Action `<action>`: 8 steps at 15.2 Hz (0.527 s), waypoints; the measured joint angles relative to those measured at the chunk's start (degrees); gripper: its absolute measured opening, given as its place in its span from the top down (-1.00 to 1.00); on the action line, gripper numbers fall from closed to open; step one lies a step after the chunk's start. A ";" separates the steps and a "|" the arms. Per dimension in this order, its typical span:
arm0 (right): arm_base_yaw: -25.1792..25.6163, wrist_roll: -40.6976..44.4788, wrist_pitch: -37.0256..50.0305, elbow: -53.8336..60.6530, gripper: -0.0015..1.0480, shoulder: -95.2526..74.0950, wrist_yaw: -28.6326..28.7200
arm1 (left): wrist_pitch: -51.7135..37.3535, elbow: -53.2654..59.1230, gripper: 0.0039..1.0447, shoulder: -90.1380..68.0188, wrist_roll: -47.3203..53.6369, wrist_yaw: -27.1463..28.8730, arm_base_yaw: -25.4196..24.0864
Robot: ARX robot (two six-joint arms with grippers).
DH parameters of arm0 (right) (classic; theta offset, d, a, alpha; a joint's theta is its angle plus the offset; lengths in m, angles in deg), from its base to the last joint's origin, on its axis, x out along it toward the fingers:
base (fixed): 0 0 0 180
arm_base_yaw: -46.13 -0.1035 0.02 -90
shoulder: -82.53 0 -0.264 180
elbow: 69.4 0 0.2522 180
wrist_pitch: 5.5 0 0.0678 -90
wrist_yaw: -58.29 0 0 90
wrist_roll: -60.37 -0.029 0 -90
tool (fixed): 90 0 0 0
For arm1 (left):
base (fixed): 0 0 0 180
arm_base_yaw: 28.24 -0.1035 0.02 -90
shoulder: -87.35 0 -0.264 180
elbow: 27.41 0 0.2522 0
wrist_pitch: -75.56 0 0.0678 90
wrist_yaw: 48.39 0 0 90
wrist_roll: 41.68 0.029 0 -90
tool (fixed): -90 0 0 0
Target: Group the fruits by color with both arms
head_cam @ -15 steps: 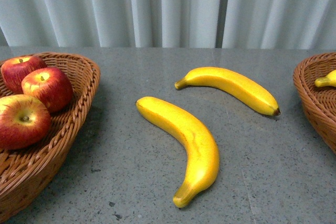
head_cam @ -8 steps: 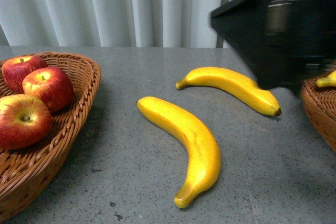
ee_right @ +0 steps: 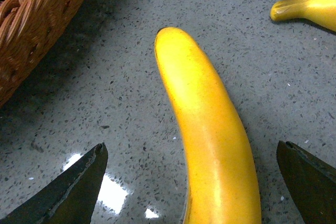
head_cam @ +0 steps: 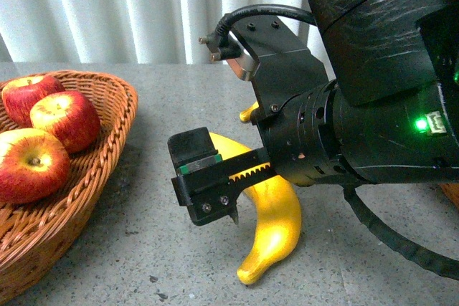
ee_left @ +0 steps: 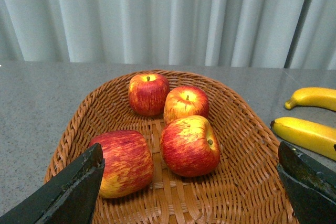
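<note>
Fingers [ee_right: 79, 187] of right gripper [ee_right: 190, 150]: spread wide, nothing held. They straddle the near banana [ee_right: 210, 129], which lies flat on the grey table [ee_right: 105, 77], right of the wicker basket [ee_left: 247, 108]. Far banana [ee_right: 310, 6] lies beyond it, apart. Left gripper [ee_left: 190, 153]: also spread and empty, hovering over the basket on the left. Four apples [ee_left: 189, 145] sit inside; no loose apple visible. Judgement: red side looks done, both bananas unsorted. The arm hides the table's right side, so their destination is unseen. Roughly half complete.
</note>
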 joint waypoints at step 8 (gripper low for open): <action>-0.98 2.84 -6.43 -3.98 -0.83 -5.62 -5.09 | 0.00 0.00 -0.88 0.00 0.00 0.00 0.00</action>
